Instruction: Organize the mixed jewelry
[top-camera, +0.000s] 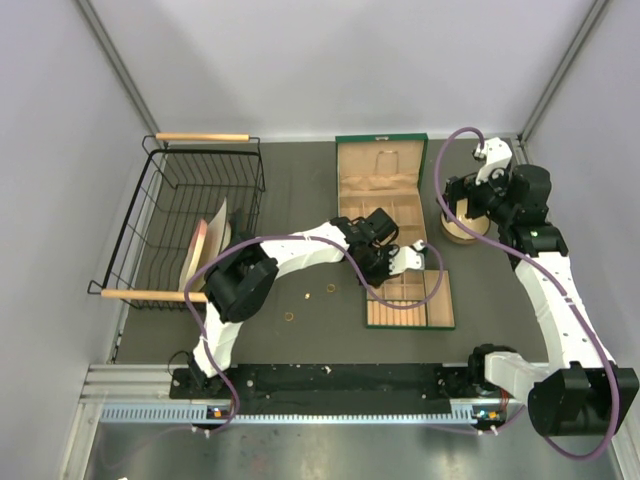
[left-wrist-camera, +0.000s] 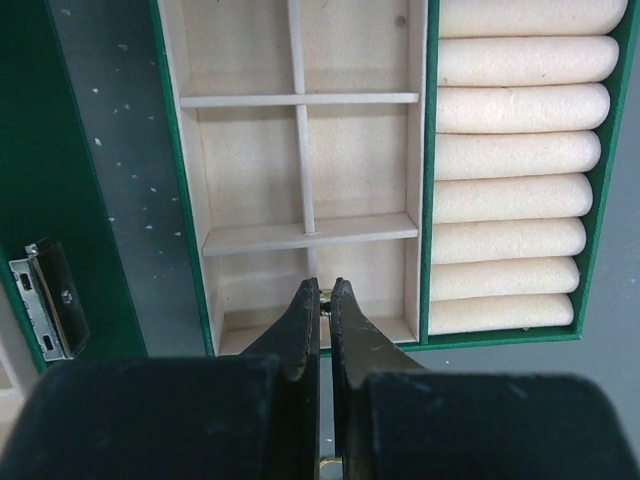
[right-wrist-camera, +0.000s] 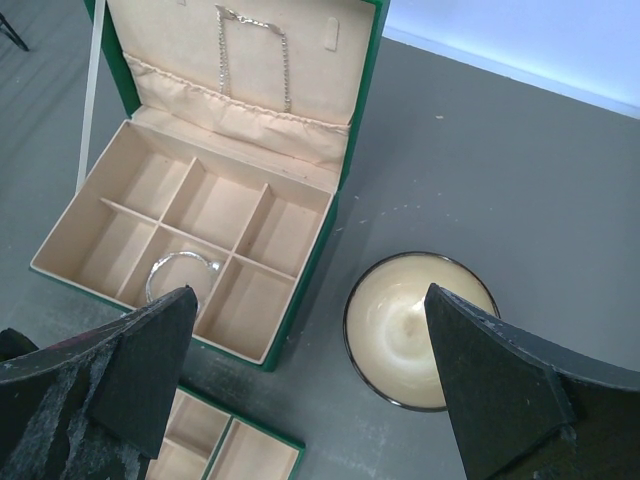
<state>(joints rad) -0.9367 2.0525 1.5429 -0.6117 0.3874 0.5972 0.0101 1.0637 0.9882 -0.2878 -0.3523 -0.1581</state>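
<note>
**Gold piece pinched over the tray**

Tan dividers split the compartment tray (left-wrist-camera: 300, 100) into square cells, with a row of cream ring rolls (left-wrist-camera: 520, 150) filling its other side. The left gripper (left-wrist-camera: 324, 290) hangs over a cell at the tray's edge. Its fingers are pressed together on a tiny gold piece (left-wrist-camera: 326, 293) that glints at the tips.

Three more gold rings (top-camera: 330, 290) lie loose on the dark table (top-camera: 300, 190), just left of the tray.

Directly behind the tray stands the open green box (right-wrist-camera: 305, 280). A silver chain (right-wrist-camera: 250, 40) hangs inside its lid, and a silver bangle (right-wrist-camera: 183, 268) rests in one of its compartments.

Behind the tray and to its right sits a round cream dish (right-wrist-camera: 420, 325) with a dark rim. The right gripper (right-wrist-camera: 308, 295) hovers above it with its fingers spread wide, holding nothing.

Well to the left of the tray, a black wire basket (top-camera: 150, 200) holds a flat pale panel (top-camera: 205, 245) leaning on edge.
</note>
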